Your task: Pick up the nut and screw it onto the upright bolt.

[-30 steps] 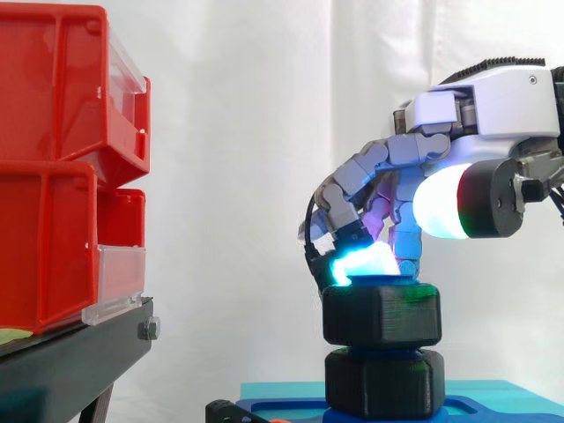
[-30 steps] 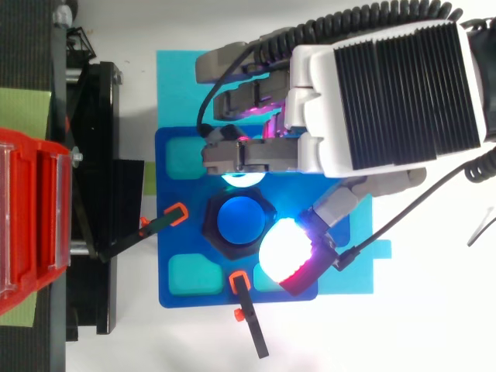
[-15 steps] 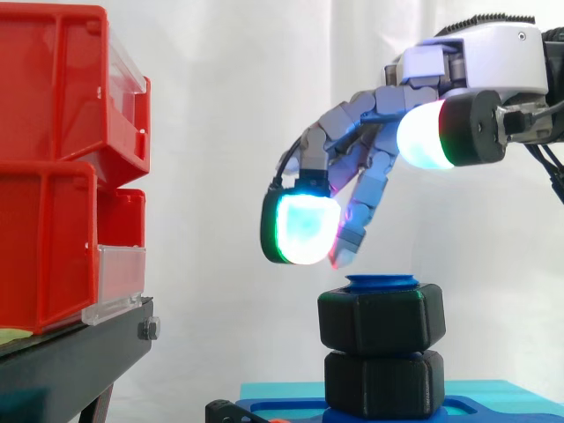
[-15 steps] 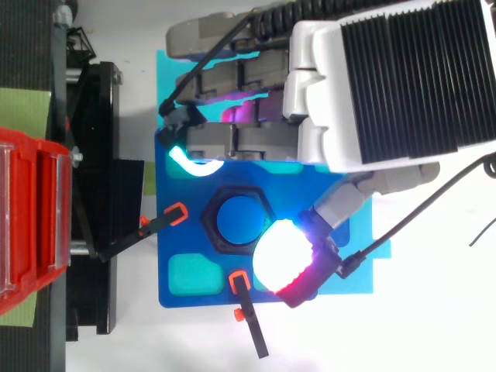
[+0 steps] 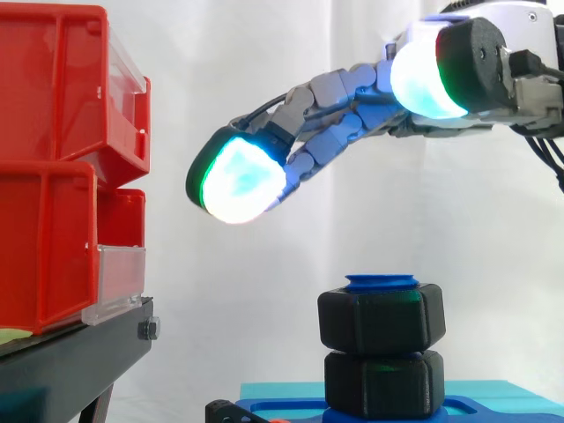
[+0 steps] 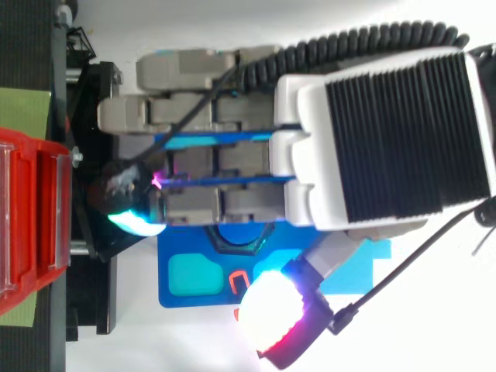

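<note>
A pale white curtain [image 5: 220,53] behind — red bins [image 5: 53,97] stacked on a black stand [image 5: 79,352].

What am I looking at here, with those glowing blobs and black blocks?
A robot arm ending in a mechanical hand; the glowing blobs are its own fingertips. One picture is taken from the side, level with the work; the other looks straight down. Below the hand, a black nut sits on an upright blue bolt, above a second black hexagonal piece, on a blue base. Red bins on a black stand are at the left. The hand is open, fingers stretched out, holding nothing.
</note>
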`<action>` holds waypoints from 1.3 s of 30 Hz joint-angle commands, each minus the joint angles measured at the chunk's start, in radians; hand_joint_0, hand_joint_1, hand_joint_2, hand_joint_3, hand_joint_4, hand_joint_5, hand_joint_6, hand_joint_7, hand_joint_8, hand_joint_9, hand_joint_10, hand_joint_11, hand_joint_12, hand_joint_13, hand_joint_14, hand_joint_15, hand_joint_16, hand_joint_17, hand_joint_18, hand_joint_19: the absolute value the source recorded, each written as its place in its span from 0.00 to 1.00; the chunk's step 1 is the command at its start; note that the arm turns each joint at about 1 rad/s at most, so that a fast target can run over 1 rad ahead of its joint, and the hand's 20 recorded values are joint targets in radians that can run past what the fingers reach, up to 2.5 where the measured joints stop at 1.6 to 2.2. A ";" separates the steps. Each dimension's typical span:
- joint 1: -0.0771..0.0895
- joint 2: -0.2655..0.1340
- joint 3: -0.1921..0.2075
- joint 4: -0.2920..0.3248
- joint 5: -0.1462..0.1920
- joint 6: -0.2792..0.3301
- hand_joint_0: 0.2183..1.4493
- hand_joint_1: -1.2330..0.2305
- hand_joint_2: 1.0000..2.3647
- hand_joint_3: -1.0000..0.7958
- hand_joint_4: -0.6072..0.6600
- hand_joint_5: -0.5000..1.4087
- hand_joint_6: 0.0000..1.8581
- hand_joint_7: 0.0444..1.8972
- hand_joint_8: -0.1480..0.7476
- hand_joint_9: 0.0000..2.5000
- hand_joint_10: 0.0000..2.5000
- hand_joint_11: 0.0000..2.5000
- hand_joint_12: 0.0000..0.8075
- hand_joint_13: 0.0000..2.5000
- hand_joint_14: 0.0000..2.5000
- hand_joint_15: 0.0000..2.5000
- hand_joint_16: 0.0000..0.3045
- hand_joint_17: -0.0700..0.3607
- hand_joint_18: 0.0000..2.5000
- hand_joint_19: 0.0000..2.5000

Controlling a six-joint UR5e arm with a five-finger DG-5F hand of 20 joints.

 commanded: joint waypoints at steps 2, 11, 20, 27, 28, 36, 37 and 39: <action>0.012 0.000 -0.049 0.050 0.013 0.008 0.21 0.89 0.00 0.28 0.55 0.18 0.27 0.33 0.28 0.00 0.00 0.00 0.41 0.00 0.00 0.00 0.14 0.39 0.00 0.00; 0.016 0.000 -0.070 0.076 0.015 0.029 0.21 0.89 0.00 0.28 0.56 0.21 0.27 0.37 0.28 0.00 0.00 0.00 0.40 0.00 0.00 0.00 0.14 0.39 0.00 0.00; 0.015 0.000 -0.072 0.035 0.015 0.028 0.22 0.88 0.00 0.28 0.62 0.23 0.27 0.48 0.30 0.00 0.00 0.00 0.40 0.00 0.00 0.00 0.14 0.38 0.00 0.00; 0.015 0.000 -0.072 0.010 0.013 0.028 0.22 0.87 0.00 0.28 0.63 0.24 0.27 0.54 0.32 0.00 0.00 0.00 0.40 0.00 0.00 0.00 0.14 0.38 0.00 0.00; 0.016 0.000 -0.070 0.005 0.012 0.028 0.22 0.86 0.00 0.28 0.63 0.24 0.27 0.54 0.32 0.01 0.00 0.00 0.40 0.00 0.00 0.00 0.14 0.38 0.00 0.00; 0.015 0.000 -0.070 -0.001 0.009 0.028 0.23 0.82 0.00 0.28 0.61 0.25 0.27 0.63 0.35 0.07 0.00 0.00 0.38 0.02 0.00 0.00 0.12 0.36 0.00 0.00; 0.015 0.000 -0.072 -0.001 0.009 0.028 0.23 0.82 0.00 0.28 0.61 0.26 0.27 0.64 0.35 0.08 0.00 0.00 0.38 0.02 0.00 0.00 0.12 0.36 0.00 0.00; 0.012 0.000 -0.070 -0.001 0.009 0.025 0.23 0.80 0.00 0.28 0.60 0.26 0.27 0.66 0.36 0.11 0.00 0.00 0.37 0.04 0.00 0.00 0.12 0.35 0.00 0.00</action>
